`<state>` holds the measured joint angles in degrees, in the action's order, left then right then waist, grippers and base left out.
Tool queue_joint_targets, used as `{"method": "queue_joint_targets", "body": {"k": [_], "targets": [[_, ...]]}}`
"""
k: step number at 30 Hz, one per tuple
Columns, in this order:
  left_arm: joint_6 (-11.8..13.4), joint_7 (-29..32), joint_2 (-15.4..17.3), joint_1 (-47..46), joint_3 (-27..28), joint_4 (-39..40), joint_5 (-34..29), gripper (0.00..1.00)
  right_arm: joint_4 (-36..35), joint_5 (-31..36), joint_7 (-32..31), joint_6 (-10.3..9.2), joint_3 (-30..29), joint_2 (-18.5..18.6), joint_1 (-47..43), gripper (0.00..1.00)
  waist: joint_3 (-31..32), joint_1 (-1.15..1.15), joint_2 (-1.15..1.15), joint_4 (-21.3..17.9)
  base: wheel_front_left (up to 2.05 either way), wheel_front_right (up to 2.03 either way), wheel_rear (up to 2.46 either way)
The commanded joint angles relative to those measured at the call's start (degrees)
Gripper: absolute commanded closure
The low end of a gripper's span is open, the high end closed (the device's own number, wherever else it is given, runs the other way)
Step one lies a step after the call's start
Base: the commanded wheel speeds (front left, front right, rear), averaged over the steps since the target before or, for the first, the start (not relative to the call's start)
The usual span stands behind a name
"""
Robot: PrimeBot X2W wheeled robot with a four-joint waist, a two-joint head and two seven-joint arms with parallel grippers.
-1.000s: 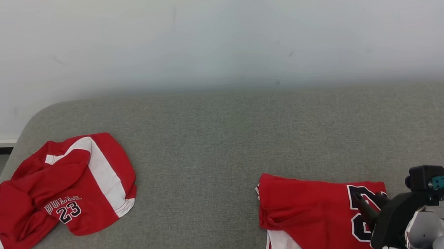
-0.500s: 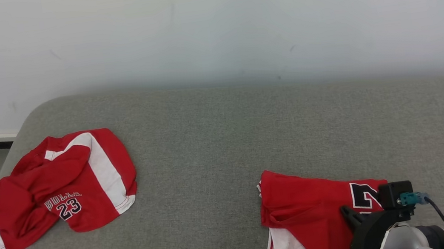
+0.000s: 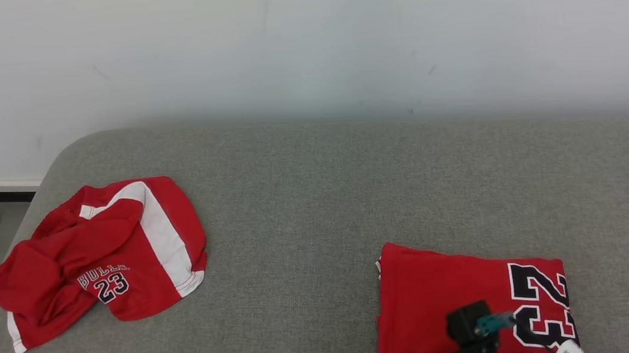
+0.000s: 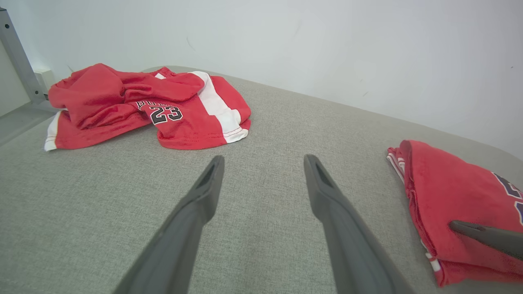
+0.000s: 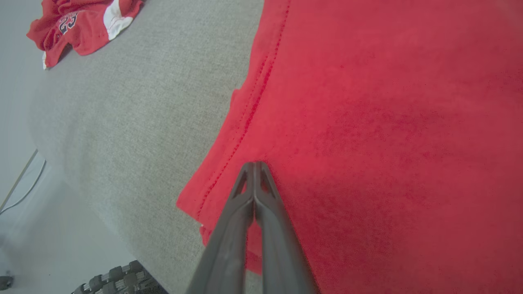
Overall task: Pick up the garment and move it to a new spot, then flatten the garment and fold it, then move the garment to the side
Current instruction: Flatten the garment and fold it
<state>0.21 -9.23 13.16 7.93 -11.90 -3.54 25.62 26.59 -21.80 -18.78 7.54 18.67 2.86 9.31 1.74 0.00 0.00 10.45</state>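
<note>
Right claw [image 5: 254, 165] has swung to the folded red jersey [image 3: 444, 281], near edge, shut, tips on cloth; left claw [image 4: 264, 159] gapes empty. Folding looks done; moving aside remains.

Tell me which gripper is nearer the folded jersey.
Right. The right gripper, shut, has its tips on the folded jersey; the left gripper hangs open above bare grey cushion, apart from it.
</note>
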Motion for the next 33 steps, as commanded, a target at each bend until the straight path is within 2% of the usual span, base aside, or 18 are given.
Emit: {"method": "queue_joint_targets", "body": {"k": [1, 4, 7, 8, 9, 10, 18, 25, 33], "targets": [[0.25, -0.14, 0.24, -0.3, 0.08, -0.06, 0.66, 0.0, -0.36, -0.36, -0.5, -0.08, 1.57, 0.04, -0.93, 1.0, 0.07, 0.0, 0.0, -0.07, 0.0, 0.0, 0.0], [0.51, -0.32, 0.22, 0.05, 0.16, -0.04, 0.83, 0.0, -1.2, -2.53, -1.45, -0.08, 5.31, 0.04, -2.26, 1.0, 0.2, 0.0, 0.0, -0.34, 0.0, 0.0, 0.0], [0.77, -0.46, 0.24, 0.18, 0.28, -0.05, 0.68, 0.0, -3.31, -5.03, -0.55, -0.08, 6.38, 0.04, -3.13, 1.0, 0.6, 0.0, 0.0, -0.81, 0.0, 0.0, 0.0], [0.84, -0.61, 0.25, 0.29, 0.32, -0.04, 0.66, 0.0, -4.18, -5.59, 0.1, -0.08, 6.05, 0.04, -3.52, 0.72, 0.78, 0.0, 0.0, -1.05, 0.0, 0.0, 0.0], [0.97, -0.91, 0.3, 0.42, 0.34, 0.01, 0.6, 0.0, -5.12, -6.4, 0.77, -0.08, 5.13, 0.05, -3.98, 0.38, 1.01, 0.0, 0.0, -1.35, 0.0, 0.0, 0.0], [1.09, -1.0, 0.35, 0.57, 0.38, -0.01, 0.49, 0.0, -6.36, -6.78, 1.88, -0.08, 4.13, 0.08, -4.35, 0.0, 1.26, 0.0, 0.0, -1.7, 0.0, 0.0, 0.0], [2.14, -4.51, 0.14, 2.19, 1.34, -0.6, -1.13, 0.0, -15.56, -1.11, 10.86, -0.08, -10.83, 0.02, -10.06, 0.0, 4.41, 0.0, 0.0, -6.78, 0.0, 0.0, 0.0], [1.72, -5.76, 0.25, 2.57, 2.29, -2.54, -2.67, 0.0, -19.2, 1.39, 13.7, -0.08, -22.28, 0.01, -12.77, 0.0, 6.07, 0.0, 0.0, -11.98, 0.0, 0.0, 0.0], [2.18, -5.99, 0.49, 2.62, 4.49, -4.75, -3.89, 0.0, -18.14, 5.43, 15.36, -0.08, -25.2, 0.05, -12.49, 0.0, 6.23, 0.0, 0.0, -14.58, 0.0, 0.0, 0.0]]}}
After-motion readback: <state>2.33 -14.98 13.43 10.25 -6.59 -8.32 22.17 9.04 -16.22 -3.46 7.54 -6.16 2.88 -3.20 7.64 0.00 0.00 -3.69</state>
